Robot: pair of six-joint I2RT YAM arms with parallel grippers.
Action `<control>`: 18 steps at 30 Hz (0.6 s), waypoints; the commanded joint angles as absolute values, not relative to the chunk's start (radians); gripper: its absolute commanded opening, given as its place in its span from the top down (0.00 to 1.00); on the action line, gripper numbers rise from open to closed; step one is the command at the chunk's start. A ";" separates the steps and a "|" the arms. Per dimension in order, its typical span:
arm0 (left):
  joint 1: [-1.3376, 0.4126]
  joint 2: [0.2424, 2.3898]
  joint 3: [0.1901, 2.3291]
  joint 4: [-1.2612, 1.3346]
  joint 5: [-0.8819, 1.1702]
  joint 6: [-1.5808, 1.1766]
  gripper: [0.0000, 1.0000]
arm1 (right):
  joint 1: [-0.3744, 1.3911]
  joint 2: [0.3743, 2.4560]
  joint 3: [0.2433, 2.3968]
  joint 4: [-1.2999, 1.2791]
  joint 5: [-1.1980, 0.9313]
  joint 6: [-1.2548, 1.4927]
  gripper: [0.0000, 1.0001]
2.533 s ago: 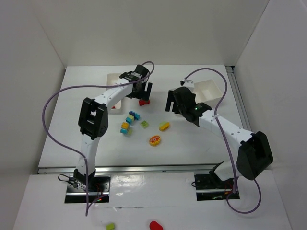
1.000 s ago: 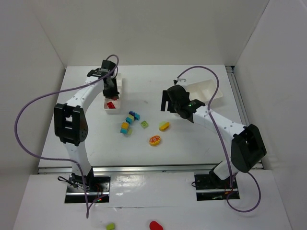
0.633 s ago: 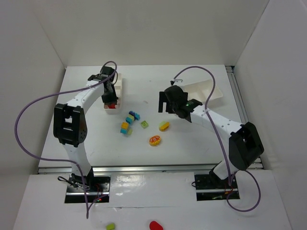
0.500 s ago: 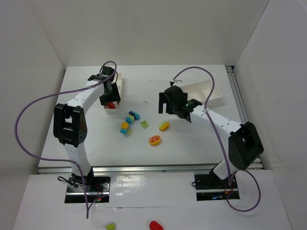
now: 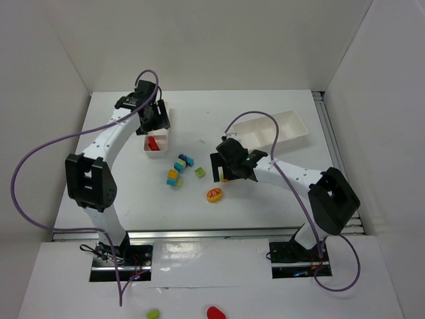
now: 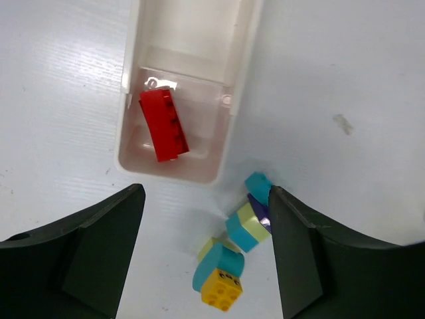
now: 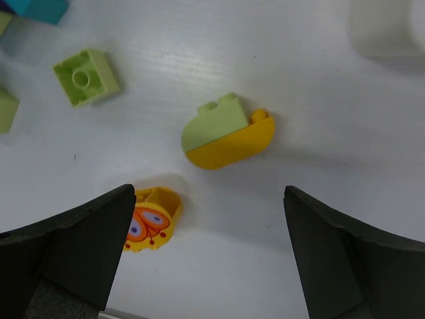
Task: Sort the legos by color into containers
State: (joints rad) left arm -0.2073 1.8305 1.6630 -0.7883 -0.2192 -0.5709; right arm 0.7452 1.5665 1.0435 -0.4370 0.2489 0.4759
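Observation:
A red lego (image 6: pixel 164 125) lies in the near compartment of the left white container (image 6: pixel 192 26); it also shows in the top view (image 5: pixel 153 142). My left gripper (image 6: pixel 206 252) is open and empty above that container's near end (image 5: pixel 157 154). My right gripper (image 7: pixel 209 246) is open and empty, hovering over a yellow and lime green half-round lego (image 7: pixel 228 131). A yellow butterfly-print lego (image 7: pixel 149 222) lies by its left finger (image 7: pixel 86 246). A lime green lego (image 7: pixel 87 78) lies further off. Cyan, lime and yellow stacked legos (image 6: pixel 220 276) lie beside the left container.
The right white container (image 5: pixel 289 126) stands at the back right, behind my right arm (image 5: pixel 292 176). A cyan and lime stack (image 6: pixel 251 216) lies close to my left gripper's right finger (image 6: pixel 312 246). White walls enclose the table on three sides.
My left gripper carried the red lego from the table to the left container, let it go and opened. My right gripper moved back and left, over the yellow and green lego.

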 commanded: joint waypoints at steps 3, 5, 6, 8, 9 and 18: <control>-0.258 1.692 1.715 -0.804 -0.221 -0.540 0.16 | 0.839 1.511 0.960 -0.411 0.117 0.466 0.00; -0.258 1.680 1.691 -0.804 -0.209 -0.540 0.16 | 0.876 1.489 0.936 -0.373 0.078 0.457 0.00; -0.267 1.680 1.690 -0.804 -0.198 -0.540 0.17 | 0.903 1.489 0.927 -0.373 0.065 0.446 0.00; -0.267 1.680 1.690 -0.804 -0.198 -0.540 0.17 | 0.914 1.522 0.927 -0.373 0.054 0.437 0.00; -0.267 1.680 1.681 -0.804 -0.198 -0.540 0.17 | 0.931 1.538 0.945 -0.373 0.054 0.437 0.00; -0.276 1.680 1.681 -0.804 -0.209 -0.522 0.17 | 0.982 1.704 1.011 -0.350 0.173 0.417 0.00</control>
State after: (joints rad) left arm -0.2718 1.6848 1.6794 -0.8005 -0.2047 -0.5488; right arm 0.9695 1.6749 0.9684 -0.4034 0.1131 0.4255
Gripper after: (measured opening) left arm 0.832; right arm 0.999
